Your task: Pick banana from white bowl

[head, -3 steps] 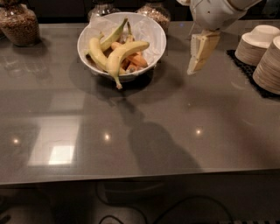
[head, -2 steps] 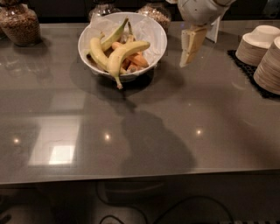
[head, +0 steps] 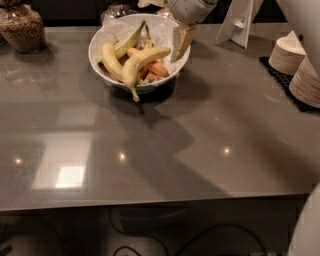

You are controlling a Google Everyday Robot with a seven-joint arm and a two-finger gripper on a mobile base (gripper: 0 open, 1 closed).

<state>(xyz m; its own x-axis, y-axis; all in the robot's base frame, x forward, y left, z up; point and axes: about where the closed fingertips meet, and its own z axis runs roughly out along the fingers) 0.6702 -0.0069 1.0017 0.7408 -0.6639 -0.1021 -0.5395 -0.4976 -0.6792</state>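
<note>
- Grey and glossy, the worktop (head: pixel 200 145) carries the white bowl (head: pixel 98 41) near its far edge, left of the middle.
- Crinkled white paper (head: pixel 162 27) lines the bowl and rises above its far rim.
- The banana (head: pixel 140 60), plump, strongly curved and all yellow, lies across the fruit in the bowl. Its long brown-tipped stem pokes out over the near rim toward the near edge.
- A slimmer greenish banana (head: pixel 129 41) leans up behind it, toward the far edge.
- A shorter, paler banana (head: pixel 110 59) lies on the side toward the left edge.
- Orange pieces (head: pixel 152 69) show under the banana, on the side of the bowl toward the right edge.
- The end effector (head: pixel 181 42), beige and wedge-shaped, hangs from the white arm (head: pixel 192 7). It points down over the side of the bowl's rim that faces the right edge.
- Its tip sits just beside the banana's blunt end. Whether the two touch cannot be told.
- Whether the end effector is spread or closed cannot be told either. The banana lies in the bowl, not lifted.
- A glass jar of brown grains (head: pixel 22 27) stands at the far left corner.
- A second jar (head: pixel 117 9) stands behind the bowl at the far edge.
- A white stand (head: pixel 240 22) is at the far edge, right of the bowl.
- Two stacks of beige paper bowls (head: pixel 287 55) rest on a black mat (head: pixel 277 75) at the right edge, well apart from the white bowl.
</note>
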